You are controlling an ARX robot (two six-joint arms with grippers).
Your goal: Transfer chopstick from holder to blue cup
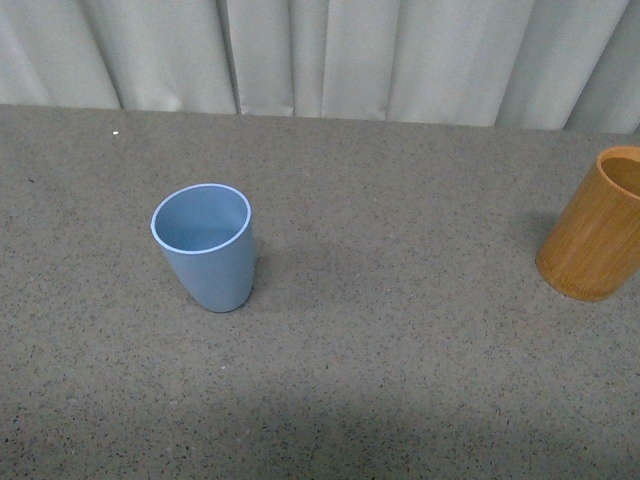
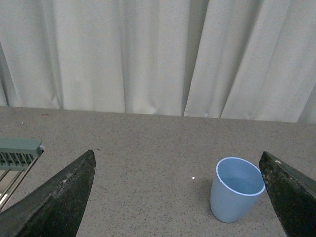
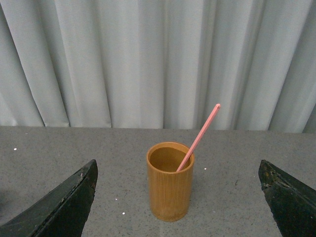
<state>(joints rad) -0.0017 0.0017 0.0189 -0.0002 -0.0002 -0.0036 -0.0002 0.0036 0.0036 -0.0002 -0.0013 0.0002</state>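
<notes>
The light blue cup point(image 1: 208, 250) stands upright and empty on the grey table, left of centre in the front view. It also shows in the left wrist view as the blue cup point(image 2: 236, 188), close to one finger of my open left gripper point(image 2: 180, 197), which holds nothing. The orange-brown holder point(image 1: 598, 226) stands at the right edge of the front view, partly cut off. In the right wrist view the holder point(image 3: 170, 181) stands ahead of my open right gripper point(image 3: 177, 197), with one pink chopstick point(image 3: 199, 137) leaning out of it. Neither gripper shows in the front view.
Pale curtains point(image 1: 320, 55) hang along the table's far edge. A grey-green slatted object point(image 2: 15, 158) lies at the side in the left wrist view. The speckled grey tabletop point(image 1: 400, 330) spreads between cup and holder.
</notes>
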